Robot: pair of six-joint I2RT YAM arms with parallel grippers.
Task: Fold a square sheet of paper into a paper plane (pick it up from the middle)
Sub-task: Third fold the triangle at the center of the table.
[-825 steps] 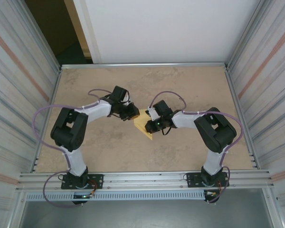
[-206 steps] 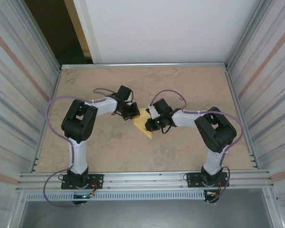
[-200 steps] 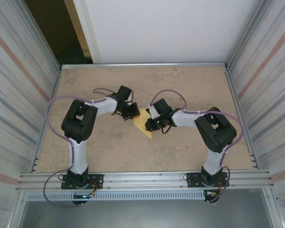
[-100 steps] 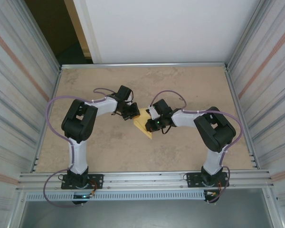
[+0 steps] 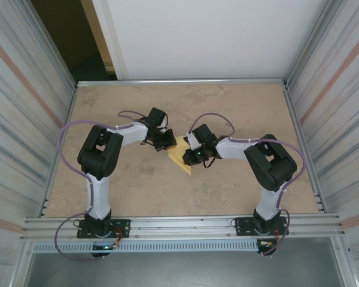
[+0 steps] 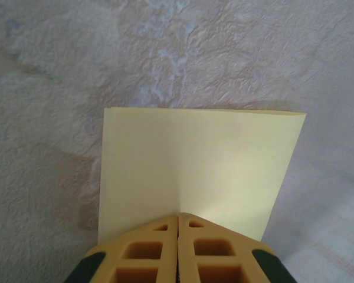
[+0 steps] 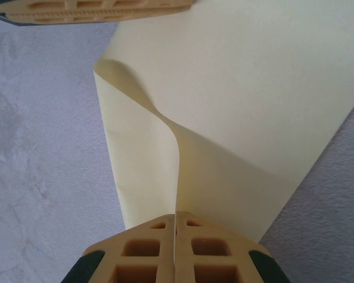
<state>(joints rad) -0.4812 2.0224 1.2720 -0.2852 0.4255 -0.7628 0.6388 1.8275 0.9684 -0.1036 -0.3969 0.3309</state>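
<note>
The square sheet of paper (image 5: 180,158) is pale yellow and lies at the table's middle between both arms. In the left wrist view the sheet (image 6: 194,165) is a flat rectangle with a faint centre crease. My left gripper (image 6: 177,216) is shut, its tips down on the sheet's near edge. In the right wrist view a flap of the sheet (image 7: 224,183) curls up off the flat part. My right gripper (image 7: 175,216) is shut on that flap's edge. The left fingers (image 7: 88,7) lie along the sheet's left side. From above, the left gripper (image 5: 167,143) and right gripper (image 5: 193,156) flank the paper. The paper plane is not yet made.
The beige mottled table (image 5: 239,107) has open room all round the paper. Striped walls (image 5: 24,119) close both sides, a white panel (image 5: 215,36) the back. A metal rail (image 5: 185,226) with the arm bases runs along the near edge.
Since the oldest frame the left arm's elbow has swung toward the middle, its gripper staying at the paper. Over the last second nothing has visibly moved.
</note>
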